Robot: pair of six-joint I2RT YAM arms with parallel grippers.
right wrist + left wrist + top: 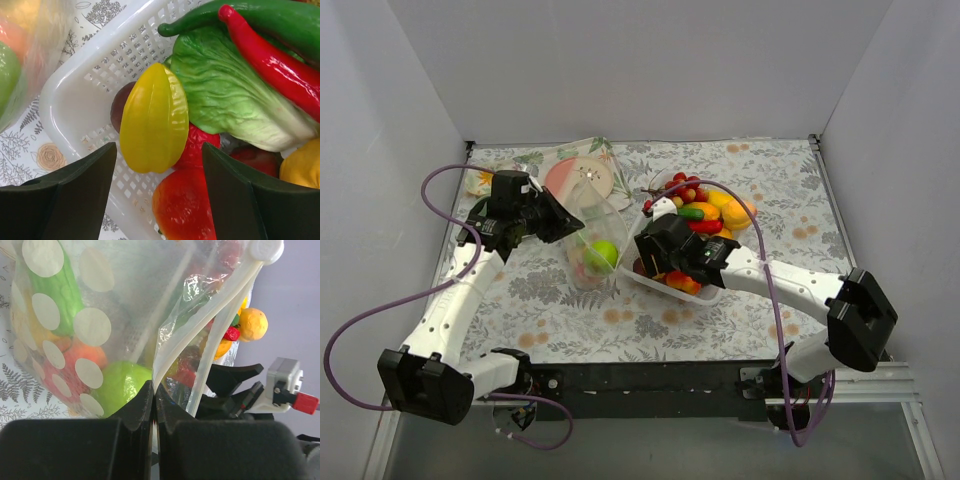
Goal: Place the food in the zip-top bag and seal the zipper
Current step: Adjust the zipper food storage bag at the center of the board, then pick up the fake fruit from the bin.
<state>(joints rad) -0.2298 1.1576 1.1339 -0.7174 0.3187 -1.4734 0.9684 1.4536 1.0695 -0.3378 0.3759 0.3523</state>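
zip-top bag (592,235): clear w/ white dots, standing up on bench (790,200) left of white tray (75,95), mouth open. inside: green fruit (604,254), orange + red pcs. zipper (220,301) unsealed, strips parted. rest of food (705,215) heaped in tray: yellow starfruit (154,117), lettuce (230,100), red chili (270,55).

The right end effector (159,155) stands wide open over the white tray (75,100), a yellow starfruit (152,117) between its fingers, green lettuce (230,95) and a red chili (270,60) just beyond.
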